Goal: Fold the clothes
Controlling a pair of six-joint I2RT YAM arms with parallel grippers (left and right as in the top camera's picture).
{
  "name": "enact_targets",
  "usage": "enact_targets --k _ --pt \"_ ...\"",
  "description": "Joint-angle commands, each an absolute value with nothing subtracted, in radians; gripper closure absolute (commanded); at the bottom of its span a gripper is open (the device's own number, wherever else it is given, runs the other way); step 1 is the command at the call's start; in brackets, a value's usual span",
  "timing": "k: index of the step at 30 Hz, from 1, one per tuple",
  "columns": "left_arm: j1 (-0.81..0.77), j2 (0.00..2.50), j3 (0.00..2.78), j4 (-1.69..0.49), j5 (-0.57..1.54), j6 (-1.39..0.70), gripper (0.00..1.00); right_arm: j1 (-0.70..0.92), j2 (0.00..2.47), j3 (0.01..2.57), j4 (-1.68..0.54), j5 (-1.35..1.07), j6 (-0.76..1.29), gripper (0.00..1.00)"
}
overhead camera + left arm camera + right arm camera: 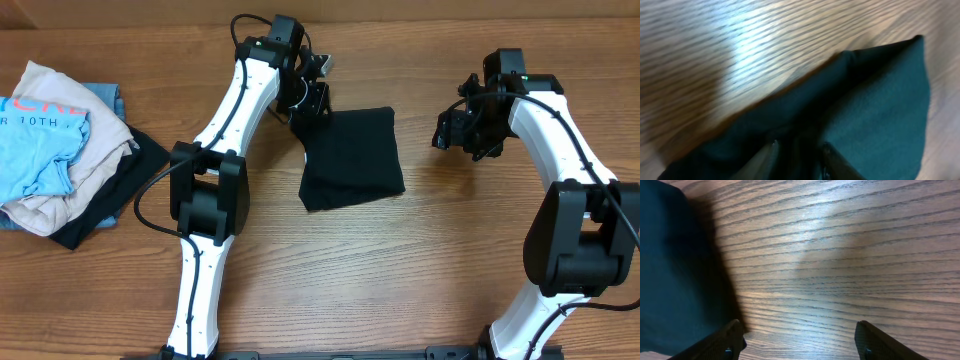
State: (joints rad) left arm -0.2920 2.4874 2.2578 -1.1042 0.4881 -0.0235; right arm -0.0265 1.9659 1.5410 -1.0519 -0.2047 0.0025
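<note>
With the left end effector [311, 106] clamped on the dark cloth [355, 155] and the right end effector [800, 345] spread empty, best to lay the corner over squarely, edges aligned.

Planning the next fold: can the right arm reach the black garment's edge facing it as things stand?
Probably yes. The right tool hangs open beside the black garment, only bare table between them; the left tool grips the opposite corner.

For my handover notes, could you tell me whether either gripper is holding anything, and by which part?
The left gripper grips the dark garment by its far left corner; the right gripper is open and holds nothing.
</note>
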Motion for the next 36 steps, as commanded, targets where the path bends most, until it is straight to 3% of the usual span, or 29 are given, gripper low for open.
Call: enact_targets --k 1,7,8,10,13,15,21,27,36 --pt "-0.287 2.480 2.276 -1.134 0.431 -0.026 0.96 -0.030 1.926 1.559 -1.052 -0.199 -0.005 0.25" --pt "-0.281 2.471 2.281 -1.201 0.438 -0.099 0.96 -0.030 1.926 1.559 -1.054 -0.196 -0.004 0.25" --pt "-0.279 2.470 2.281 -1.217 0.437 -0.117 0.96 -0.030 1.926 1.559 -1.060 -0.207 -0.004 0.30" --pt "-0.275 2.470 2.281 -1.239 0.434 -0.128 0.96 -0.030 1.926 1.559 -1.073 -0.279 -0.006 0.44" --pt "-0.275 2.470 2.281 -1.252 0.429 -0.128 0.96 -0.030 1.926 1.559 -1.090 -0.607 -0.067 0.83" --pt "-0.275 2.470 2.281 -1.248 0.429 -0.128 0.96 -0.017 1.926 1.559 -1.094 -0.840 -0.146 0.96" --pt "-0.276 2.470 2.281 -1.242 0.429 -0.128 0.96 0.131 1.926 1.519 -1.012 -0.945 -0.149 0.96" --pt "-0.276 2.470 2.281 -1.250 0.384 -0.128 0.96 0.286 1.930 1.362 -0.688 -0.929 0.049 0.96" --pt "-0.276 2.471 2.280 -1.252 0.347 -0.128 0.96 0.352 1.932 1.148 -0.342 -0.795 0.245 0.96"
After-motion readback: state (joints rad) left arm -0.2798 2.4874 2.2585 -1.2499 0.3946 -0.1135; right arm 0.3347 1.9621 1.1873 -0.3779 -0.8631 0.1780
